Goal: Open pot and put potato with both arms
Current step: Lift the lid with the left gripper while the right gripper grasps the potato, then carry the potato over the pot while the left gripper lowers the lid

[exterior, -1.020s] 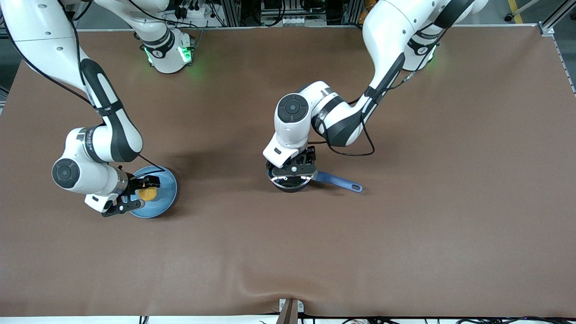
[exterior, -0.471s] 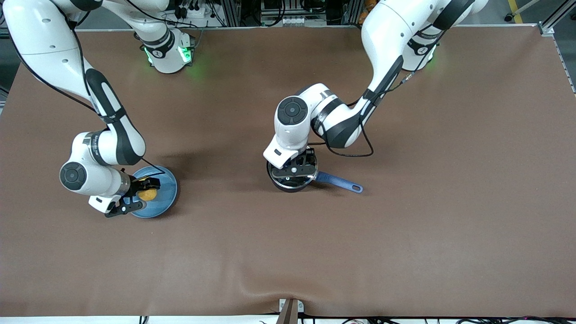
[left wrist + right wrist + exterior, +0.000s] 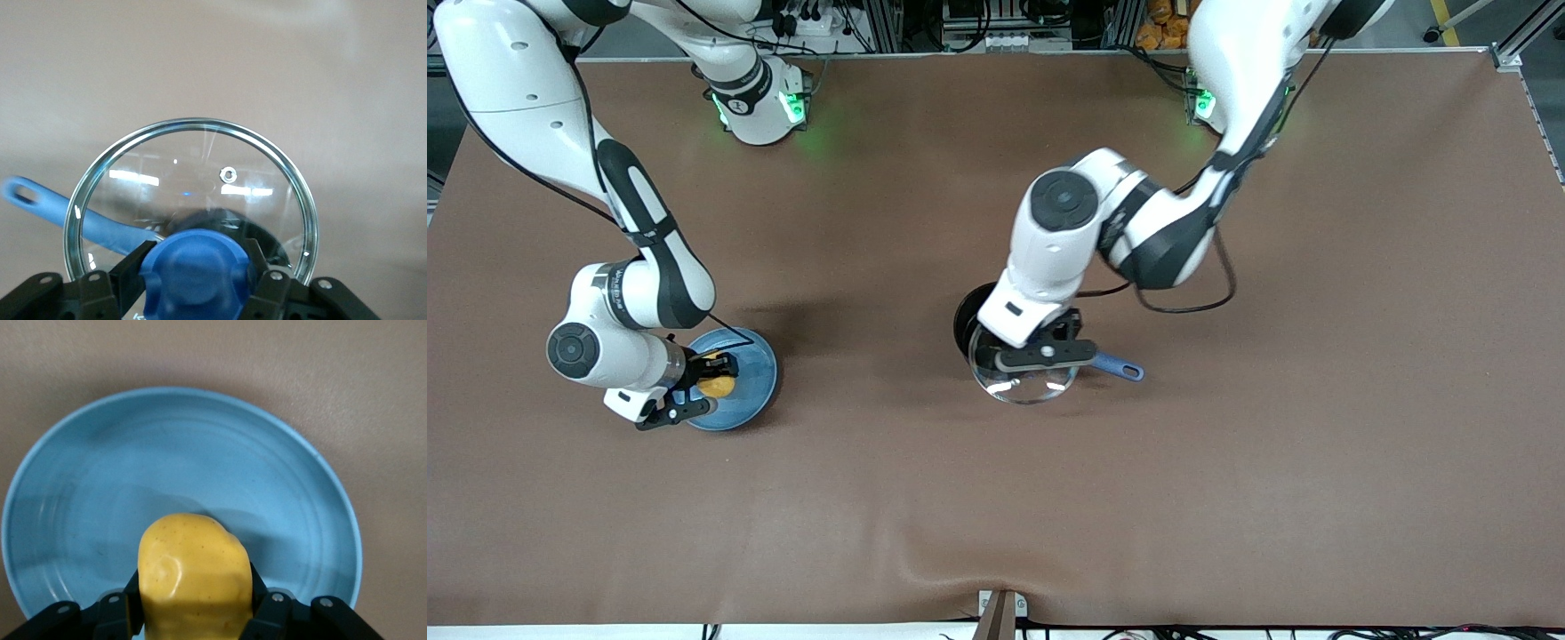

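Observation:
The black pot (image 3: 967, 322) stands mid-table, its blue handle (image 3: 1119, 364) pointing toward the left arm's end. My left gripper (image 3: 1043, 356) is shut on the blue knob (image 3: 195, 265) of a glass lid (image 3: 1021, 382) and holds it lifted, over the pot's handle side. In the left wrist view the lid (image 3: 193, 167) fills the middle, with the pot's handle (image 3: 67, 210) showing through it. My right gripper (image 3: 703, 388) is shut on the yellow-orange potato (image 3: 717, 383) over a blue plate (image 3: 751, 378). The right wrist view shows the potato (image 3: 193, 577) between the fingers, above the plate (image 3: 293, 513).
The brown table cloth (image 3: 1227, 462) stretches around both objects. A metal bracket (image 3: 1000, 609) sits at the table edge nearest the front camera.
My left gripper has lifted the glass lid off the pot and carried it toward the handle side, uncovering the pot. My right gripper stays at the plate with the potato.

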Available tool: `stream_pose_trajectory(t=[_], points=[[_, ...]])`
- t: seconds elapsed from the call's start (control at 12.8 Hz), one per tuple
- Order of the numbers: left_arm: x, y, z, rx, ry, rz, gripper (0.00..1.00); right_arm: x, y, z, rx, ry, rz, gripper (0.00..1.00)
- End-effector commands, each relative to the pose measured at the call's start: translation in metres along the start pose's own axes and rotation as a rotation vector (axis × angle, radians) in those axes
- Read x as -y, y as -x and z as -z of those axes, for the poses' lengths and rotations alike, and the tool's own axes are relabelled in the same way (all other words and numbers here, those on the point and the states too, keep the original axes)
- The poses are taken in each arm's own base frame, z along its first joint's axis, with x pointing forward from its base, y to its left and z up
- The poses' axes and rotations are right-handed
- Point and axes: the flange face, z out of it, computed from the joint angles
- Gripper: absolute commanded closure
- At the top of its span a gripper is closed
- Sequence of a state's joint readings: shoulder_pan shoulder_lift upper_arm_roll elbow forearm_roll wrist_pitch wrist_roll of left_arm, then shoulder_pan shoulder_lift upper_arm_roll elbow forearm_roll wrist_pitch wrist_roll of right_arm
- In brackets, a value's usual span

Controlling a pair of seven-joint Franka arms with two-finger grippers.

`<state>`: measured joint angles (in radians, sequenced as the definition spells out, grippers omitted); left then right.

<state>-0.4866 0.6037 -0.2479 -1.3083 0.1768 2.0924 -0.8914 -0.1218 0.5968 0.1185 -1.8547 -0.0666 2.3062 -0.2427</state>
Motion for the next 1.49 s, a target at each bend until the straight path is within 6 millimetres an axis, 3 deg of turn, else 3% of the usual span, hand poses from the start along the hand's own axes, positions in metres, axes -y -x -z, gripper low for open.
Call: stream_pose_trajectory(t=[0.0, 0.24, 0.47, 0.63, 0.78, 0.94, 1.1, 1.18, 1.25, 1.41], points=[[0.035, -0.021, 0.072, -0.014, 0.021, 0.066, 1.00, 0.006, -0.007, 0.027, -0.026, 0.019, 0.029, 0.87], [0.081, -0.038, 0.125, 0.050, 0.031, 0.045, 1.00, 0.053, -0.023, 0.076, -0.012, 0.025, 0.017, 0.86], [0.127, -0.042, 0.148, 0.133, -0.052, -0.002, 1.00, 0.126, -0.028, 0.110, -0.022, 0.035, -0.053, 0.86], [0.152, -0.043, 0.145, 0.164, -0.084, -0.005, 1.00, 0.186, -0.029, 0.120, -0.024, 0.023, -0.130, 0.86], [0.190, -0.045, 0.146, 0.180, -0.108, -0.018, 1.00, 0.252, -0.031, 0.132, -0.048, -0.009, -0.225, 0.86], [0.221, -0.055, 0.133, 0.207, -0.119, -0.052, 1.00, 0.323, -0.031, 0.139, -0.075, -0.023, -0.305, 0.86], [0.235, -0.049, 0.118, 0.241, -0.153, -0.050, 1.00, 0.387, -0.039, 0.128, -0.086, -0.041, -0.361, 0.86], [0.252, -0.044, 0.104, 0.267, -0.172, -0.037, 1.00, 0.417, -0.042, 0.117, -0.100, -0.052, -0.354, 0.86], [0.266, -0.046, 0.093, 0.268, -0.174, -0.023, 1.00, 0.442, -0.046, 0.113, -0.142, -0.070, -0.339, 0.86], [0.284, -0.052, 0.075, 0.282, -0.191, -0.015, 1.00, 0.461, -0.050, 0.092, -0.185, -0.070, -0.330, 0.86]])
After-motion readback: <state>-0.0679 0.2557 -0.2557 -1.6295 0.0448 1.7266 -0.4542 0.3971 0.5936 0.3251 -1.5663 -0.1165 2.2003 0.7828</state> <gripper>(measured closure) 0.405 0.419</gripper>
